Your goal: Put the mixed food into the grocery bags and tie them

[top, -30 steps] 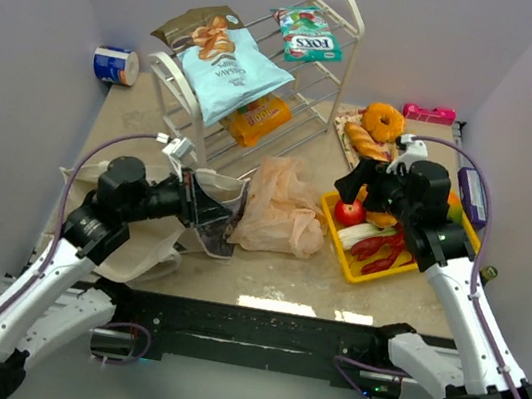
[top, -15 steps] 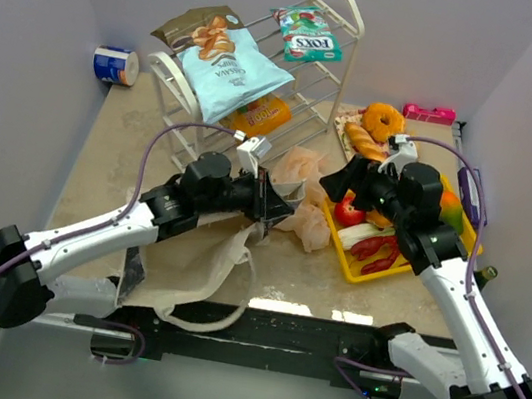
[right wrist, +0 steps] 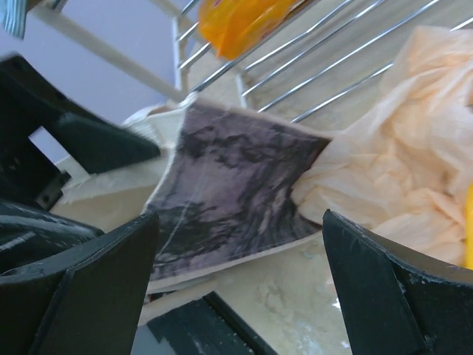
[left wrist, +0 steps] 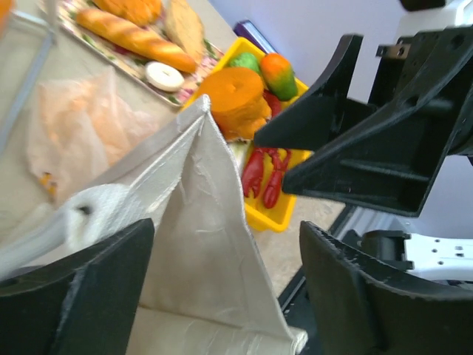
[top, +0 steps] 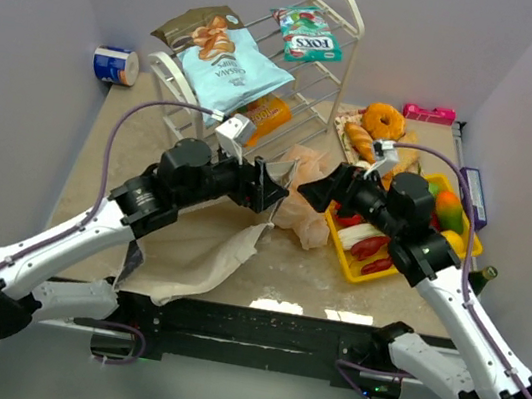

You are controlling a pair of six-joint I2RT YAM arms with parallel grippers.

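The beige cloth tote [top: 205, 251] lies spread in front of my left arm, one corner raised toward the middle. My left gripper [top: 270, 188] is open; in the left wrist view the tote's pale edge [left wrist: 203, 222] stands loose between its wide jaws [left wrist: 229, 288]. My right gripper [top: 314, 191] is open too, pointing at the left one, with the tote's dark printed side [right wrist: 236, 192] ahead of it [right wrist: 240, 288]. The peach-pink plastic bag [top: 298, 205] is crumpled behind both grippers. Snack packets sit on the wire rack: light blue [top: 233, 75], brown [top: 200, 29], green-white [top: 307, 34], orange [top: 264, 116]. Toy fruit [top: 447, 210] lies in the yellow tray [top: 357, 267].
The white wire rack [top: 309, 85] stands at the back centre. The yellow tray also holds a red lobster [top: 375, 247]. Behind it are bread loaves [top: 362, 139] and a donut [top: 384, 120]. A blue-white can [top: 115, 65] stands at the back left, a pink object [top: 429, 112] at the back right.
My left arm swung from the left to the middle, dragging the tote's edge with it, then opened its jaws. My right gripper moved left from the tray toward it.
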